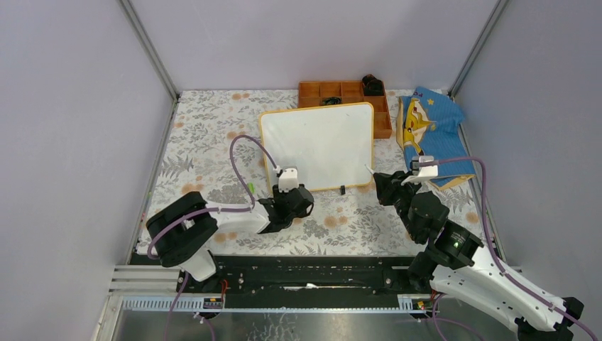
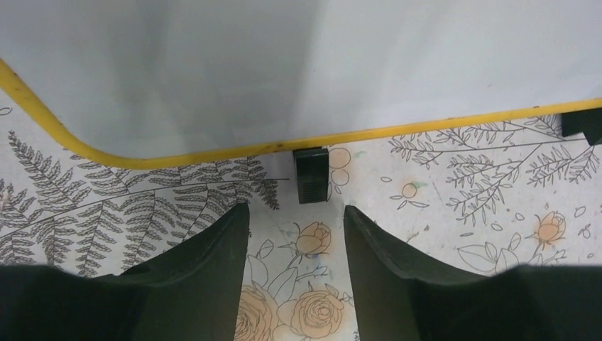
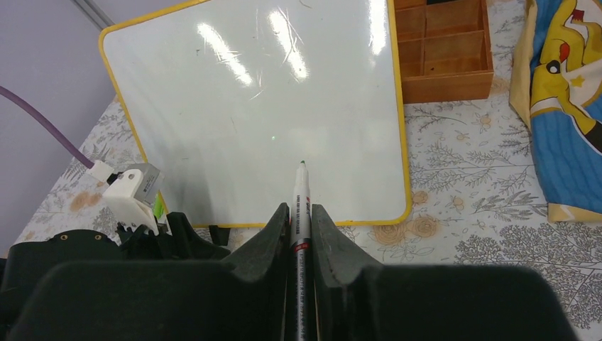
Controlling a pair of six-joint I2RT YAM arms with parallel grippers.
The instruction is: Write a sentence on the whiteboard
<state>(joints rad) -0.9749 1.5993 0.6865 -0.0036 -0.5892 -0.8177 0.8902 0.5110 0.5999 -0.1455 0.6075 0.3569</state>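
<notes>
Resting toward the back of the flower-printed surface point(image 1: 213, 142), the whiteboard point(image 1: 317, 145): white face, yellow frame, black feet. The face is bare, with no stroke of the sentence visible on it. Right gripper point(image 3: 299, 213): jaws closed tight on a marker point(image 3: 302, 186), the barrel held lengthwise so that the uncapped tip juts forward over the near part of the board, apparently to bring the nib down for a first letter; the tip is still well above the face. Left gripper point(image 2: 297, 213): jaws parted about halfway, nothing between them, standing just off the board's near edge in front of one black foot point(image 2: 312, 174), probably placed to steady the board against the drag of the pen. Orange compartment tray point(image 1: 341, 92): behind the board, its near side partly hidden by the far edge. Blue printed bag point(image 1: 436, 128): to the right of the board, apart from the work. Writing judged not begun.
</notes>
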